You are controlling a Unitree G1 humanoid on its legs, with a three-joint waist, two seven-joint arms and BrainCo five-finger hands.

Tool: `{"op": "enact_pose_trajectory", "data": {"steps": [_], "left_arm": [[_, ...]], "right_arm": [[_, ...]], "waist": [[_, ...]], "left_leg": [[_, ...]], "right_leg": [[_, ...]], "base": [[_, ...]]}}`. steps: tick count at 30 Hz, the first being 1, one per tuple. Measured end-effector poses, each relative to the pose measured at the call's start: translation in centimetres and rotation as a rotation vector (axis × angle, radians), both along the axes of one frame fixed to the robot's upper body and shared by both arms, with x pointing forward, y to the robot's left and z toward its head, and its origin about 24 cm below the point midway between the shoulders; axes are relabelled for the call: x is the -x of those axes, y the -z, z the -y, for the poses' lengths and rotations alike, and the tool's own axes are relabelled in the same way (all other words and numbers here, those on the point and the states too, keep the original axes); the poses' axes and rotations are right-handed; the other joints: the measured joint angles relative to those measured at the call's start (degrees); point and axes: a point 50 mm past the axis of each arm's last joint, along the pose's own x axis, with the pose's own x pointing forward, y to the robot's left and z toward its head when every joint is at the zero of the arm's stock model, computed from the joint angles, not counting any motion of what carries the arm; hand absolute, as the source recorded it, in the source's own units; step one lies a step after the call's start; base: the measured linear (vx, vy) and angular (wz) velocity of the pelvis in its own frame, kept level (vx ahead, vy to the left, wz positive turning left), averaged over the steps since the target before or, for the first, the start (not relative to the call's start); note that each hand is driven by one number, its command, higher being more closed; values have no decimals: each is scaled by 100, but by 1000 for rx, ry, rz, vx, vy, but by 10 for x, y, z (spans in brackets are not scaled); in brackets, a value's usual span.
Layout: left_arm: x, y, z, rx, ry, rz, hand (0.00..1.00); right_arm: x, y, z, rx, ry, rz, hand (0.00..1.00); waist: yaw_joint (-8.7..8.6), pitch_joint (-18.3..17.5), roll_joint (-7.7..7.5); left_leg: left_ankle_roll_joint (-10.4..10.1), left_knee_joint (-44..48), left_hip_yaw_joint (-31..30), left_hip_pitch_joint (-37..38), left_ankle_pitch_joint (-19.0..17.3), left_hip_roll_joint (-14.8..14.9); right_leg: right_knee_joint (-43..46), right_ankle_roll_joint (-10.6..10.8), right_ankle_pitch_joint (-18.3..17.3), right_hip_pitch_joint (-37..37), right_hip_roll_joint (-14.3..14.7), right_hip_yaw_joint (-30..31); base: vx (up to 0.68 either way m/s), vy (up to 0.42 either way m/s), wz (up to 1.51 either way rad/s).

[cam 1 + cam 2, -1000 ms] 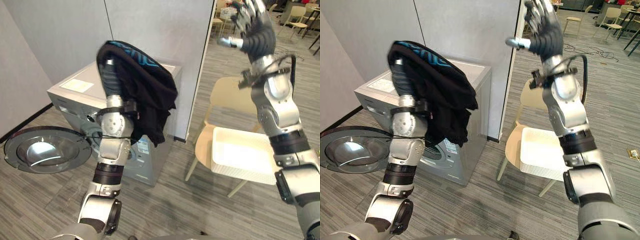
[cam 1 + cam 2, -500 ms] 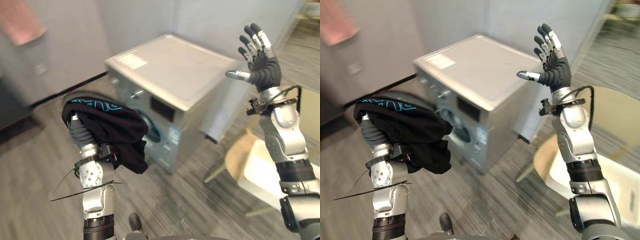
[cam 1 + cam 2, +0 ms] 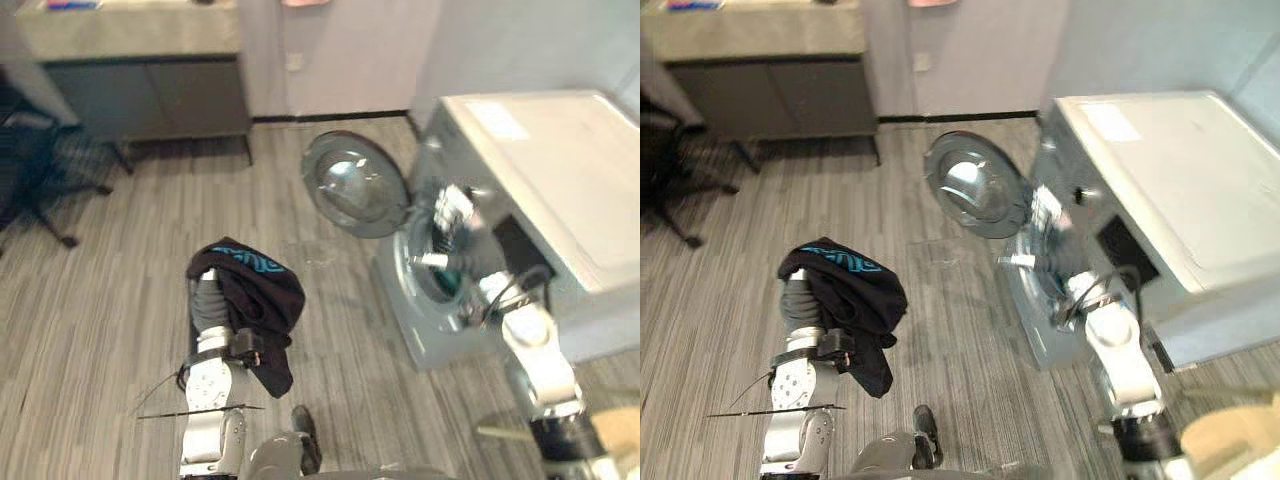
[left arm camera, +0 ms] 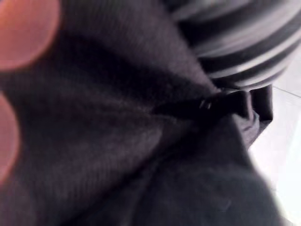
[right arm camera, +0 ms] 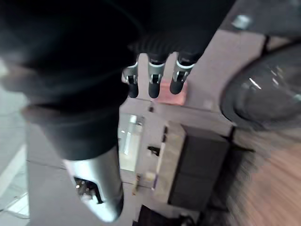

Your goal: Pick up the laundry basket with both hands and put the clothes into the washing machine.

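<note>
Black garment (image 3: 252,288) drapes over left hand (image 3: 208,302) for carry; can't tell its fingers. Right hand (image 3: 452,215) spread, empty, at washing machine (image 3: 560,190) mouth.

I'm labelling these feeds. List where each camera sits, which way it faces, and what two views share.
Left eye: on the head, facing down at floor and washer; left hand draped in a black garment, right hand by the open door.
Right eye: beside it, same scene.
Left wrist: on that wrist, close against the garment, ribbed cover alongside.
Right wrist: on that wrist, looking past its straight fingers to the door and a cabinet.
Shared: eye views and right wrist view all show the door.
</note>
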Motion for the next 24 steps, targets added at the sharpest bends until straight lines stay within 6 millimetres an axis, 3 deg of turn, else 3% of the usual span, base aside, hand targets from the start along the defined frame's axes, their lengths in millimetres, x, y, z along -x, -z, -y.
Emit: {"op": "enact_pose_trajectory", "data": {"steps": [2,4,5,7,8,9,10,11,13,14,15,16,17,18,19,20,22,23,24], "left_arm": [[0,14,7,2,40,-67,100],[3,23,16,3,102,-109,100],[3,24,19,1,119,-114,100],[3,32,29,-4,172,-152,100],[3,34,31,-5,188,-162,100],[4,40,38,-6,218,-192,100],[4,41,39,-5,224,-197,100],[6,45,46,-5,251,-215,100],[10,56,51,-8,271,-264,100],[12,60,55,5,278,-288,100],[17,63,57,31,276,-304,100],[19,65,58,43,274,-314,100],[25,70,57,52,268,-338,100],[26,71,58,48,276,-343,100],[26,71,58,45,277,-343,100],[26,72,57,36,281,-346,100],[29,79,59,23,318,-374,100],[32,84,64,14,354,-396,100],[36,89,69,13,389,-415,100]], "right_arm": [[10,28,-8,-50,-8,-118,0],[19,72,-22,-74,-12,-310,0],[21,84,-24,-67,-5,-364,0],[34,126,-27,-56,37,-561,0],[39,137,-26,-54,53,-611,0],[55,161,-23,-45,111,-733,0],[59,165,-22,-44,124,-755,0],[76,182,-16,-52,183,-846,0],[100,202,-9,-37,246,-964,0],[113,210,-5,-10,278,-1016,0],[121,214,1,47,309,-1044,0],[126,216,4,73,323,-1058,0],[132,219,8,114,350,-1078,0],[135,223,10,126,376,-1098,0],[136,227,10,136,383,-1115,0],[135,231,8,152,383,-1135,0],[130,239,4,215,350,-1169,0],[127,244,2,252,329,-1192,0],[126,250,2,284,312,-1223,0]], "waist": [[-3,59,-25],[-52,75,-1],[-74,76,2],[-156,88,23],[-190,85,28],[-284,75,53],[-296,66,69],[-334,48,119],[-362,33,213],[-564,77,320],[-544,66,504],[-453,32,585],[-264,-6,576],[-225,-67,580],[-217,-96,558],[-185,-128,493],[-90,-149,315],[2,-143,299],[73,-155,348]], "left_leg": [[-65,-203,-202,273,74,-258],[-66,-478,-454,541,73,-490],[-67,-535,-525,595,74,-539],[-56,-763,-810,957,71,-745],[-47,-783,-885,1040,66,-796],[31,-810,-1111,1257,4,-925],[65,-802,-1158,1286,-34,-945],[112,-613,-1309,1347,-320,-995],[-235,538,-1138,1156,-808,-940],[-331,2338,-657,582,-942,-660],[-353,3922,-120,168,-697,-38],[-384,4524,88,54,-408,264],[-435,5452,331,-182,309,723],[-190,6245,235,-539,97,1137],[-130,6437,145,-711,-40,1302],[-164,6304,-21,-993,-334,1502],[-289,5024,-399,-1121,-577,1441],[-513,3761,-999,-1125,-654,1239],[-808,2199,-1785,-852,-470,1006]], "right_leg": [[-79,58,-347,-365,354,190],[-447,73,-401,-950,692,-101],[-575,64,-391,-1075,744,-206],[-1261,-17,-124,-1347,935,-446],[-1407,-12,-40,-1370,961,-463],[-1512,-136,105,-1427,996,-458],[-1502,-146,114,-1436,1004,-459],[-1412,-212,110,-1427,1087,-490],[-1579,-552,90,-1031,1196,-863],[-1787,-720,322,-664,1215,-993],[-1841,-710,340,-326,1368,-869],[-1854,-613,266,-156,1466,-741],[-2016,-584,215,169,1568,-471],[-2183,-497,164,422,1600,-309],[-2243,-474,151,514,1590,-202],[-2377,-398,169,577,1524,132],[-2599,-149,260,614,1240,697],[-2789,42,378,582,1100,1087],[-2849,245,483,455,1036,1539]], "base": [[241,105,84],[267,75,70],[278,59,72],[328,58,71],[358,46,84],[294,27,69],[383,24,83],[392,18,51],[435,59,61],[477,134,48],[468,156,16],[411,181,-81],[391,197,-100],[382,185,-91],[391,162,-73],[384,187,-96],[357,260,-128],[323,390,-172],[318,424,-183]]}}
